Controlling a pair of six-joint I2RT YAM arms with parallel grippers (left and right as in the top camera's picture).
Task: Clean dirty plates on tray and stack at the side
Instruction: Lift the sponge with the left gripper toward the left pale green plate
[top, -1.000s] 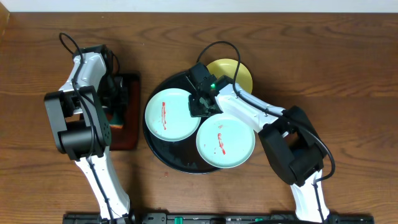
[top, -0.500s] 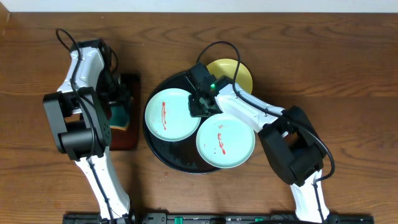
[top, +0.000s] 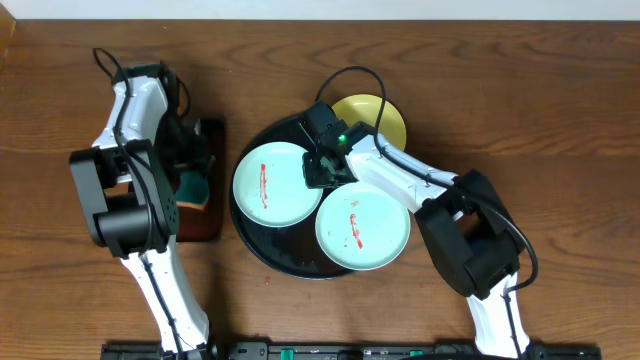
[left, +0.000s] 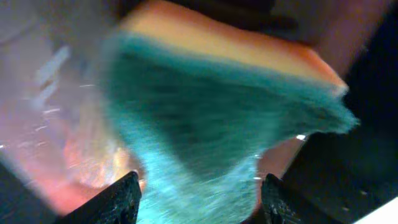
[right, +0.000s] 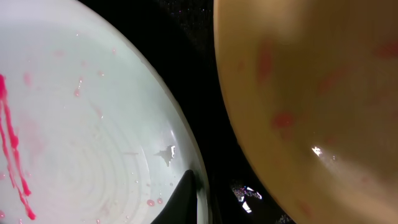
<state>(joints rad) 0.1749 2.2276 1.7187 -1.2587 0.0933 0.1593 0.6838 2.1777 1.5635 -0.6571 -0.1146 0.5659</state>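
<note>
Two pale blue-green plates with red smears lie on the round black tray (top: 285, 257): one at the left (top: 268, 185), one at the front (top: 362, 228). A pale yellow plate (top: 385, 112) rests at the tray's back right rim. My right gripper (top: 322, 172) is shut on the left plate's (right: 74, 124) right rim, with one dark finger (right: 183, 199) lying on it. The yellow plate (right: 311, 93) shows faint red spots. My left gripper (left: 200, 199) stands open over a green and orange sponge (left: 217, 112), one fingertip on either side of it.
The sponge (top: 192, 187) lies on a small dark rectangular tray (top: 200, 225) left of the round tray. Bare wooden table (top: 560, 120) stretches to the right and along the back. Both arm bases stand at the front edge.
My left gripper has opened from shut and shifted slightly over the sponge. The right arm and the plates have not moved.
</note>
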